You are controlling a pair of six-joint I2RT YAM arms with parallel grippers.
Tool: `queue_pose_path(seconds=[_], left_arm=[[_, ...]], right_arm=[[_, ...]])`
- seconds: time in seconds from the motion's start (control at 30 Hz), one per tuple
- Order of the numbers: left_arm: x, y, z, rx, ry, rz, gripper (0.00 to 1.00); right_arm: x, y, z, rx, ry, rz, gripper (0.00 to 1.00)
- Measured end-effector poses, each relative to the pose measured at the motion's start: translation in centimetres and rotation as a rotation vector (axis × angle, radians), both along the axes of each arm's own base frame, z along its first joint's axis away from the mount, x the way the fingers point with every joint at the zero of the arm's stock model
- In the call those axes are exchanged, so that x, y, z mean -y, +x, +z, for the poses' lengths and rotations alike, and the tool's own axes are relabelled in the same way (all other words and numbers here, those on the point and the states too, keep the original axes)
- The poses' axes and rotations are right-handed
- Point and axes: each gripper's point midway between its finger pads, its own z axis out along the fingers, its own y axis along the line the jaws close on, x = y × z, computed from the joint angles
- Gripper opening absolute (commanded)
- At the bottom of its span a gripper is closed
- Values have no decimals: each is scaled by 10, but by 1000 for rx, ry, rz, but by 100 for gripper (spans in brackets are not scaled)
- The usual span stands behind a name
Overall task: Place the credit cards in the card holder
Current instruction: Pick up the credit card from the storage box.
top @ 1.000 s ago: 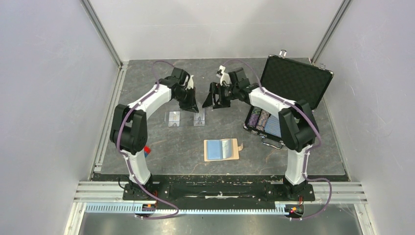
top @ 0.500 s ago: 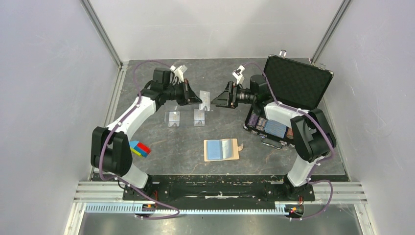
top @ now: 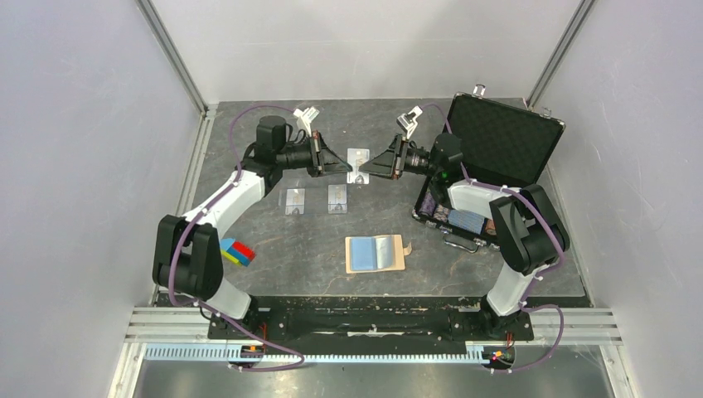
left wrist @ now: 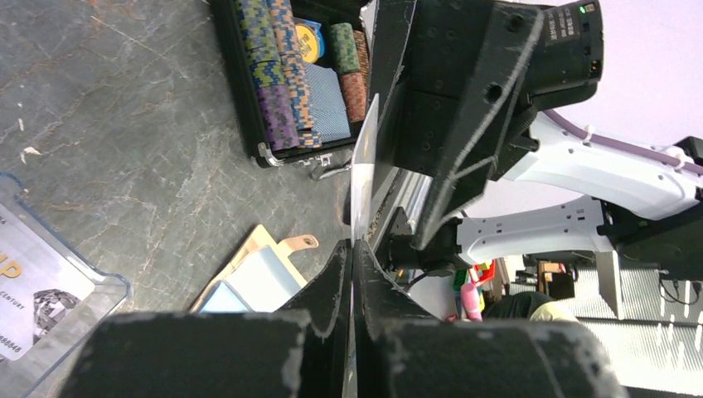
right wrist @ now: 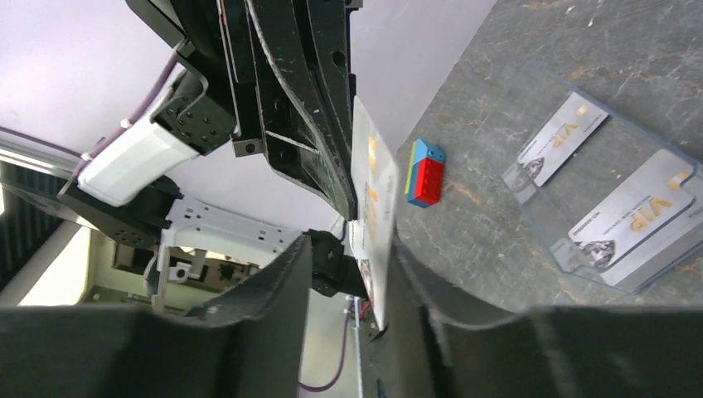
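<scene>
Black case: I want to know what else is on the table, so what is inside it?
The black case holds rows of poker chips and a blue patterned pack. The right arm crosses over the tray, so part of its contents is hidden.

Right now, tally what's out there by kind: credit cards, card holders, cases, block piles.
credit cards: 3
card holder: 1
black case: 1
block pile: 1
Total: 6
</scene>
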Motion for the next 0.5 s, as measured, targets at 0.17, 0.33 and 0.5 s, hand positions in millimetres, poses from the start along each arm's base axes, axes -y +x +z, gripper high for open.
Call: queue_pose_path(seconds=[0.17,0.33,0.5], left_arm=[[1,-6,3,6,-21,-19,18],[0,-9,-5,-15,-16,-19,37],[-3,-15,-20,-68,11,-10,40]], right_arm=[[1,-2,-2,-19,4,5,0],[2,-7,-5,-24,5,18,0],[5,-15,-22,-53,-30,19,0]])
